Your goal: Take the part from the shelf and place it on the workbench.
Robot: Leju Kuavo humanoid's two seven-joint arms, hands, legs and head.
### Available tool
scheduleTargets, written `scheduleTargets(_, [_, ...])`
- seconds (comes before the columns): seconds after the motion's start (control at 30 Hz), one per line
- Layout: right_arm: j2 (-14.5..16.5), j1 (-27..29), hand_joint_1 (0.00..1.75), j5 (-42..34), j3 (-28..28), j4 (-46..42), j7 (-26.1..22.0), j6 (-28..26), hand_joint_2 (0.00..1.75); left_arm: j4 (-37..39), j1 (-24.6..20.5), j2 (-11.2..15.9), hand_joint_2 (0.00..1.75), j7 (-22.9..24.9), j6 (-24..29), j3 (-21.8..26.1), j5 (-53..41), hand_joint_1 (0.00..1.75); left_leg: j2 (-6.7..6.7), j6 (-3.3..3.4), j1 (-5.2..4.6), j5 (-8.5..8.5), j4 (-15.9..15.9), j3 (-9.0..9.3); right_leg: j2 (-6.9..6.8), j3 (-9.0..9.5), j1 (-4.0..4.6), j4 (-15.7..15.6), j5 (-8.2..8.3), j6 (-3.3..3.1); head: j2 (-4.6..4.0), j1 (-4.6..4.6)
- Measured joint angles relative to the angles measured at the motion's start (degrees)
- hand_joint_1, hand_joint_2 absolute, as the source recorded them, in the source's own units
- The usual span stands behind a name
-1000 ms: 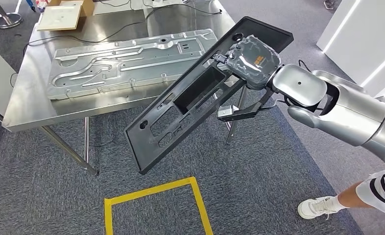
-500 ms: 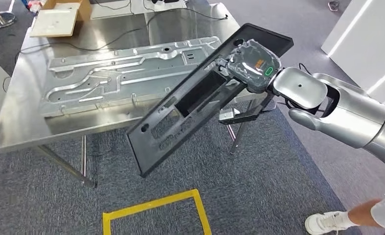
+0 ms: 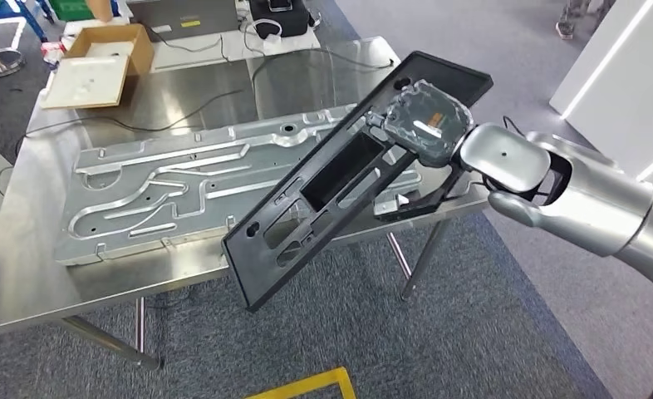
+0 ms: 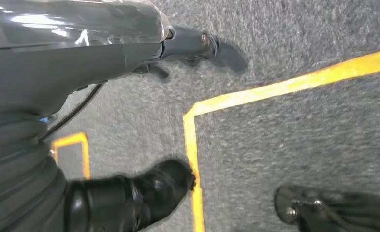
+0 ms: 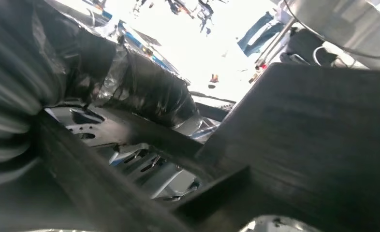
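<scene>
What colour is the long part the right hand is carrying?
Black, a matte dark plastic panel with cut-outs, gripped by the right hand; the head view shows it best.

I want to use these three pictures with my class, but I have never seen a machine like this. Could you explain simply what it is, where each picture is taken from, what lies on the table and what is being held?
It is a walking humanoid robot with two silver arms ending in hands.

The head view looks forward and down from high on its body. Its right hand holds a long black part with cut-outs, tilted above the steel workbench. On the workbench lie a large stamped metal panel, a cardboard box and some cables.

The right wrist view sits just behind that hand, so the black part looms close and dark.

The left wrist view looks down at grey carpet with yellow tape; the left hand hangs there holding nothing, though whether its fingers are spread or curled is hard to tell.
</scene>
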Motion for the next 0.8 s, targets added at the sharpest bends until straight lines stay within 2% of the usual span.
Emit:
scheduleTargets(0.07, [-0.3, -1.3, 1.75, -0.1, -0.3, 0.0, -1.4, 0.5, 1.75, 0.0, -0.5, 0.0, 1.75, -0.1, -0.1, 0.0, -0.1, 0.0, 0.09, 0.64, -0.03, -0.86, 0.2, 0.32, -0.14, 0.19, -0.4, 0.9, -1.34, 0.56, 0.01, -0.02])
scheduleTargets(0.1, [-0.4, -2.1, 1.75, -0.3, -0.4, 0.0, -2.2, 0.9, 1.75, 0.0, -0.8, 0.0, 1.75, -0.1, -0.1, 0.0, -0.2, 0.0, 0.12, 1.05, 0.0, -1.17, 0.0, 0.56, -0.28, -0.75, -0.47, 2.8, -2.41, 0.67, 0.01, -0.01])
scheduleTargets(0.13, [-0.4, -2.8, 1.75, -0.5, -0.4, -0.1, -2.9, 1.3, 1.75, 0.0, -1.0, 0.0, 1.75, -0.2, -0.1, 0.0, -0.2, 0.0, 0.12, 1.38, 0.03, -1.49, -0.2, 0.79, -0.45, -2.68, -0.44, 6.2, -3.82, 0.68, 0.01, 0.01])
scheduleTargets(0.2, [-0.4, -3.6, 1.75, -1.6, 0.3, -0.2, -3.6, 2.3, 1.75, 0.0, -1.3, 0.0, 1.75, -0.2, -0.3, 0.0, -0.3, 0.0, 0.04, 1.75, -0.09, -2.21, -0.2, 1.23, -0.53, -8.43, -0.23, 14.5, -6.13, 0.74, 0.01, 0.01])
scheduleTargets(0.23, [-0.4, -3.6, 1.75, -2.8, 0.6, -0.1, -3.2, 2.7, 1.75, 0.0, -1.3, 0.1, 1.75, -0.2, -0.3, 0.0, -0.2, 0.0, -0.06, 1.79, -0.16, -2.62, -0.1, 1.56, -0.54, -11.0, -0.17, 17.3, -5.96, 0.75, 0.01, 0.0])
scheduleTargets(0.27, [-0.4, -3.3, 1.75, -4.4, 0.9, 0.1, -2.4, 2.8, 1.75, 0.0, -1.3, 0.1, 1.75, -0.2, -0.4, 0.1, -0.2, 0.0, -0.21, 1.78, -0.25, -3.05, 0.0, 1.98, -0.54, -12.65, -0.14, 17.9, -4.49, 0.68, 0.01, 0.01])
scheduleTargets(0.3, [-0.4, -2.9, 1.75, -6.0, 1.0, 0.4, -1.5, 2.6, 1.75, 0.0, -1.3, 0.1, 1.75, -0.1, -0.4, 0.2, -0.1, 0.0, -0.37, 1.73, -0.34, -3.49, 0.1, 2.45, -0.54, -13.32, -0.09, 16.4, -1.86, 0.49, 0.01, 0.0])
scheduleTargets(0.33, [-0.3, -2.5, 1.75, -7.3, 1.1, 0.9, -0.8, 2.3, 1.75, 0.0, -1.3, 0.0, 1.75, -0.1, -0.5, 0.3, 0.0, 0.0, -0.51, 1.67, -0.42, -3.89, 0.2, 2.9, -0.54, -13.13, 0.04, 13.2, 1.44, 0.18, 0.01, 0.01])
scheduleTargets(0.37, [-0.3, -2.3, 1.75, -8.2, 1.1, 1.4, -0.4, 1.9, 1.75, 0.0, -1.2, 0.0, 1.75, -0.2, -0.4, 0.4, 0.0, 0.0, -0.62, 1.58, -0.51, -4.21, 0.3, 3.23, -0.55, -12.62, 0.21, 9.9, 4.03, -0.23, 0.01, -0.01])
scheduleTargets(0.4, [-0.3, -2.1, 1.75, -8.6, 1.1, 1.9, -0.3, 1.6, 1.75, 0.0, -1.1, 0.0, 1.75, -0.4, -0.4, 0.5, 0.0, 0.0, -0.73, 1.47, -0.62, -4.45, 0.4, 3.38, -0.56, -12.01, 0.41, 6.9, 5.83, -0.57, 0.01, 0.01])
scheduleTargets(0.43, [-0.3, -2.0, 1.75, -8.7, 1.1, 2.3, -0.3, 1.3, 1.75, 0.0, -1.0, -0.1, 1.75, -0.7, -0.2, 0.5, 0.0, 0.0, -0.81, 1.29, -0.66, -4.54, 0.5, 3.4, -0.56, -11.59, 0.6, 5.1, 6.66, -0.84, 0.01, 0.02])
scheduleTargets(0.5, [-0.3, -1.7, 1.75, -8.9, 1.1, 2.7, -0.3, 1.1, 1.75, 0.0, -1.0, -0.1, 1.75, -1.5, 0.2, 0.6, 0.0, 0.0, -0.89, 1.21, -0.74, -4.71, 0.5, 3.3, -0.48, -11.18, 0.64, 3.8, 6.69, -0.99, 0.01, 0.06])
scheduleTargets(0.6, [-0.8, -1.3, 1.75, -8.9, 1.1, 2.7, -0.3, 1.1, 1.75, 0.0, -1.0, 0.0, 1.75, -2.6, 0.5, 0.6, 0.0, 0.0, -0.76, 1.31, -0.73, -4.78, 0.3, 3.54, -0.3, -11.05, 0.54, 3.7, 6.68, -1.0, 0.01, 0.05])
scheduleTargets(0.8, [-2.8, -1.3, 1.75, -9.8, 0.6, 2.0, -0.5, 1.7, 1.75, 0.0, -1.3, 0.0, 1.75, -3.5, 0.7, 0.7, -0.4, 0.0, -0.72, 1.08, -0.74, -4.68, -0.1, 3.79, -0.2, -11.03, 0.52, 3.7, 6.63, -1.07, 0.01, 0.04])
